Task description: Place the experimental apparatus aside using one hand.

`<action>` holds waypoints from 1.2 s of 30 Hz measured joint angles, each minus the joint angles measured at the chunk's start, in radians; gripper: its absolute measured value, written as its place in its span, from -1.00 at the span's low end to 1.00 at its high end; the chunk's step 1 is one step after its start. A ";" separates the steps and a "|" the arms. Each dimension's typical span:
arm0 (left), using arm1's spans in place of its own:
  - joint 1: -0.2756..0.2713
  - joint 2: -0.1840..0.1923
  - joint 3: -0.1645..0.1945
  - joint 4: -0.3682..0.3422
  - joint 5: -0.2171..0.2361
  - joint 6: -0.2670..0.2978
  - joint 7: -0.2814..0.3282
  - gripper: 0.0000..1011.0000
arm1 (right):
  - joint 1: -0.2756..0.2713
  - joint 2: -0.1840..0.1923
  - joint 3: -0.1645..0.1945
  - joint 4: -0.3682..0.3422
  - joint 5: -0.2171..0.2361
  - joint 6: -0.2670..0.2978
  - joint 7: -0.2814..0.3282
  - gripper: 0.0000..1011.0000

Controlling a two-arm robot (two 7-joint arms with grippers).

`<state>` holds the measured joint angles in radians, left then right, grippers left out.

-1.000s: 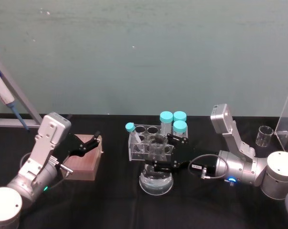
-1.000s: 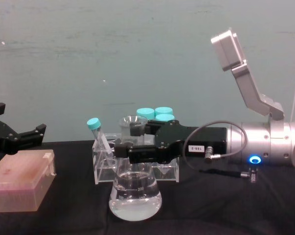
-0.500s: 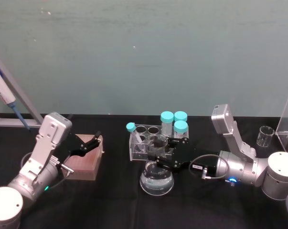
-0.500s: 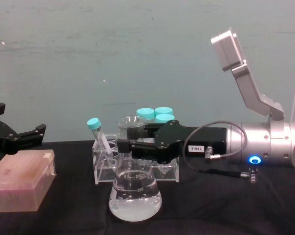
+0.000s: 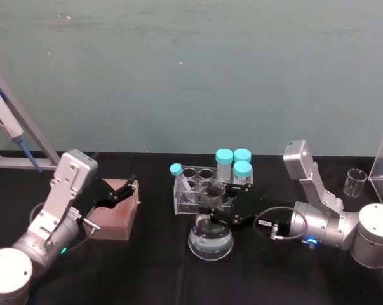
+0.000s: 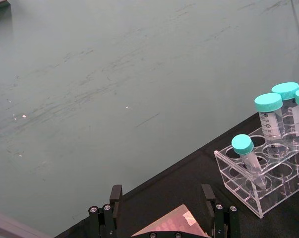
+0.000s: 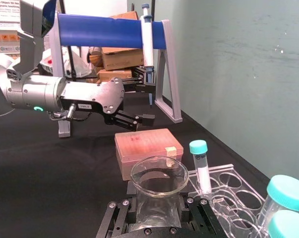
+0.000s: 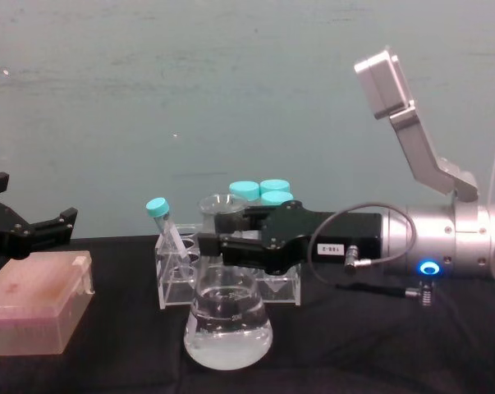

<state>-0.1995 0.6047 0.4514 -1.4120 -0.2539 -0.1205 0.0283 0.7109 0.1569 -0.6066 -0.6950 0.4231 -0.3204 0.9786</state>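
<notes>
One grasp is made: your right gripper [image 8: 222, 248] clamps the flask [image 8: 228, 328] neck, just before the rack [image 8: 175, 283]; moving aside remains. Left gripper [image 8: 34, 230] gapes idle.

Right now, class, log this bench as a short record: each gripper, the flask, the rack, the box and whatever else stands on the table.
right gripper: fingers closed on the neck of the flask
flask: upright on the black table, clear liquid in its base
left gripper: open, over the pink box, holding nothing
pink box: flat on the table, left side
tube rack: clear, just behind the flask, holds four teal-capped tubes, one leaning
small beaker: far right, beside a clear stand
pipette stand: far left
</notes>
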 joint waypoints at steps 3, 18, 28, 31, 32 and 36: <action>0.000 0.000 0.000 0.000 0.000 0.000 0.000 0.98 | -0.008 0.007 0.000 -0.019 -0.004 0.004 -0.011 -0.10; 0.000 0.000 0.000 0.000 0.000 0.000 0.000 0.98 | -0.070 0.071 0.026 -0.167 0.038 0.061 -0.041 -0.10; 0.000 0.000 0.000 0.000 0.000 0.000 0.000 0.98 | -0.108 0.121 0.034 -0.241 0.057 0.093 -0.078 -0.10; 0.000 0.000 0.000 0.000 0.000 0.000 0.000 0.98 | -0.123 0.138 0.039 -0.263 0.062 0.100 -0.095 -0.10; 0.000 0.000 0.000 0.000 0.000 0.000 0.000 0.98 | -0.126 0.142 0.040 -0.269 0.063 0.102 -0.099 -0.10; 0.000 0.000 0.000 0.000 0.000 0.000 0.000 0.98 | -0.145 0.163 0.050 -0.299 0.067 0.111 -0.124 -0.10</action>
<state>-0.1995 0.6047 0.4514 -1.4120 -0.2539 -0.1205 0.0283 0.5656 0.3200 -0.5561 -0.9944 0.4903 -0.2093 0.8545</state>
